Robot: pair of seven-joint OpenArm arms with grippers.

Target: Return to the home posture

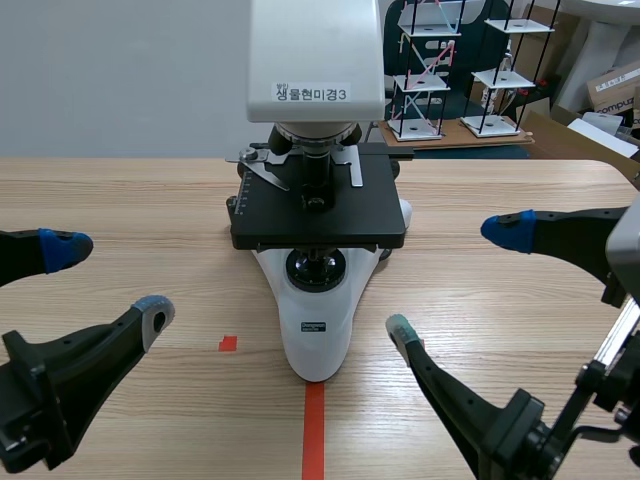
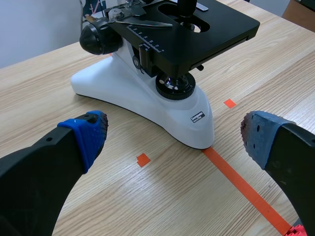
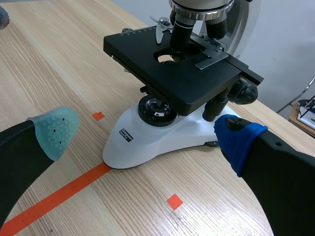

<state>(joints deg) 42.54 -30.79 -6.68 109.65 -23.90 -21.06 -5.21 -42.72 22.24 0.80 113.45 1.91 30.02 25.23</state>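
Nearest to me, the left claw [image 1: 110, 282] sits low over the near left part of the table [image 1: 120, 190], its two fingers spread wide apart with nothing between them. One pad [image 1: 62, 248] is blue and lies farther from me; the other pad [image 1: 155, 315] is grey and lies nearer, pointing toward the middle. On the opposite side I see the right claw [image 1: 455, 278] low over the near right part of the table, likewise spread wide and holding nothing, with a blue tip on its far finger and a grey-green tip on its near one.

Between the two claws, and touched by neither, stands a microscope [image 1: 320, 300]. Its white base points toward me, its black stage [image 1: 318, 205] sits above that, and its white head carries a printed label. An orange-red tape line [image 1: 314, 430] runs from the near edge up to the front of the base. One small tape square [image 1: 228, 343] lies just left of the base. Beyond the table's far right corner I can make out rod-and-plate model frames [image 1: 430, 70] and a cardboard box [image 1: 615, 90].
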